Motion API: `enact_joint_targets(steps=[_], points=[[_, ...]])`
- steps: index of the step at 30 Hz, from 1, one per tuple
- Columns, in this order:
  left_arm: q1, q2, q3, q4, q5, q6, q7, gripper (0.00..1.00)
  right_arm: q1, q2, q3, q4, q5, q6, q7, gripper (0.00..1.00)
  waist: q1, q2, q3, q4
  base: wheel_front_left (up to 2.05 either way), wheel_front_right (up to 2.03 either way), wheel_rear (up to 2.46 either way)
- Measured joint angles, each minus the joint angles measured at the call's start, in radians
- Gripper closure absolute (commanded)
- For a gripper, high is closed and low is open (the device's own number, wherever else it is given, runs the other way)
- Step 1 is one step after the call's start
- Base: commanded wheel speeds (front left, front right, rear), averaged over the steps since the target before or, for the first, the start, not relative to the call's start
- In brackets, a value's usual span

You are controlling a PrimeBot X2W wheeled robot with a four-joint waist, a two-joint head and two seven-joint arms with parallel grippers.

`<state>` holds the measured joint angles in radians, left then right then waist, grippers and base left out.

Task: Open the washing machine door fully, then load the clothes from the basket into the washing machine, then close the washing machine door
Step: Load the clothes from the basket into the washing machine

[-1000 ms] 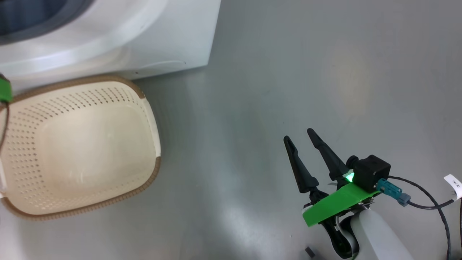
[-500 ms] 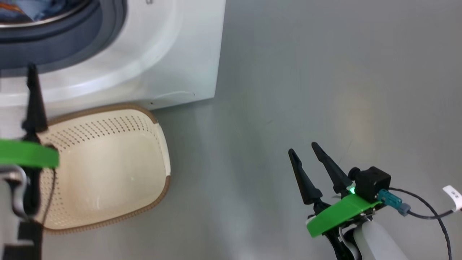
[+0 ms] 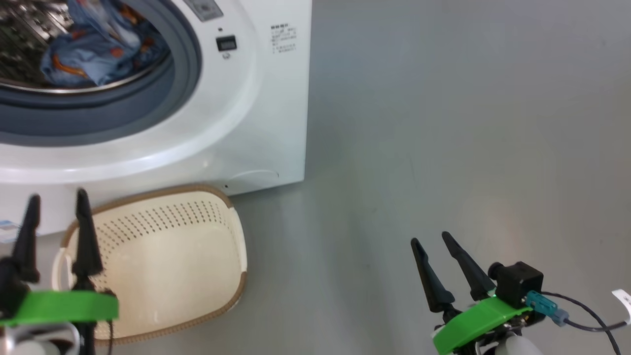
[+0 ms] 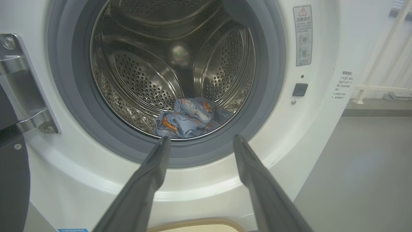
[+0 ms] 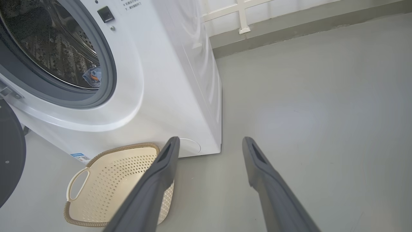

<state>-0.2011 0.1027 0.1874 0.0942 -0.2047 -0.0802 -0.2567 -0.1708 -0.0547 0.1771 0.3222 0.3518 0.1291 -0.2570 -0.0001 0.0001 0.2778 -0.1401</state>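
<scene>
Fingers (image 3: 86, 236) of left gripper (image 3: 57, 195) and right gripper (image 3: 429, 236) stand spread, empty; since the clothes (image 4: 190, 117) lie behind the drum's (image 4: 145, 80) front lip, the washing machine door (image 5: 9, 161) should not trap fabric when closing.

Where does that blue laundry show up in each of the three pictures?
Head view: clothes top left, inside the drum.
Left wrist view: clothes at centre, on the drum's floor.
Right wrist view: clothes upper left, a small patch low in the opening.
Shared landmark: the small black square right of the opening.
</scene>
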Motion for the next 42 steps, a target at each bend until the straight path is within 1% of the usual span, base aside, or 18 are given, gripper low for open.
enact_joint_targets(steps=[3, 9, 17, 22, 26, 33, 42], points=[[0.058, -0.025, -0.004, -0.031, 0.024, -0.013, 0.000, 0.00, 0.018, 0.000, -0.017, -0.004, -0.009, 0.000, 0.000, 0.00, 0.0000, 0.0000, -0.031, 0.005, 0.00, 0.00, 0.00], [0.162, -0.054, 0.003, -0.055, 0.033, -0.018, 0.000, 0.00, 0.032, 0.001, -0.032, -0.021, -0.046, 0.000, 0.000, 0.00, 0.0000, 0.0000, -0.085, 0.017, 0.00, 0.00, 0.00], [0.267, -0.059, -0.022, -0.072, 0.043, -0.009, 0.000, 0.00, 0.083, 0.001, -0.064, -0.060, -0.095, 0.000, 0.000, 0.00, 0.0000, -0.0001, -0.152, 0.030, 0.00, 0.00, 0.00], [0.313, -0.059, -0.063, -0.096, -0.005, 0.025, 0.000, 0.00, 0.093, 0.002, -0.080, -0.097, -0.119, 0.000, 0.000, 0.00, 0.0000, 0.0000, -0.184, 0.038, 0.00, 0.00, 0.00], [0.344, -0.059, -0.085, -0.107, -0.007, 0.062, 0.000, 0.00, 0.119, 0.002, -0.100, -0.126, -0.134, 0.000, 0.000, 0.00, 0.0000, 0.0000, -0.206, 0.042, 0.00, 0.00, 0.00], [0.366, -0.059, -0.104, -0.127, 0.000, 0.083, 0.000, 0.00, 0.137, 0.003, -0.121, -0.176, -0.173, 0.000, 0.000, 0.00, 0.0000, -0.0001, -0.228, 0.046, 0.00, 0.00, 0.00], [0.382, -0.058, -0.102, -0.130, 0.015, 0.106, 0.000, 0.00, 0.145, 0.004, -0.121, -0.191, -0.182, 0.000, 0.000, 0.00, 0.0001, -0.0001, -0.234, 0.055, 0.00, 0.00, 0.00]])
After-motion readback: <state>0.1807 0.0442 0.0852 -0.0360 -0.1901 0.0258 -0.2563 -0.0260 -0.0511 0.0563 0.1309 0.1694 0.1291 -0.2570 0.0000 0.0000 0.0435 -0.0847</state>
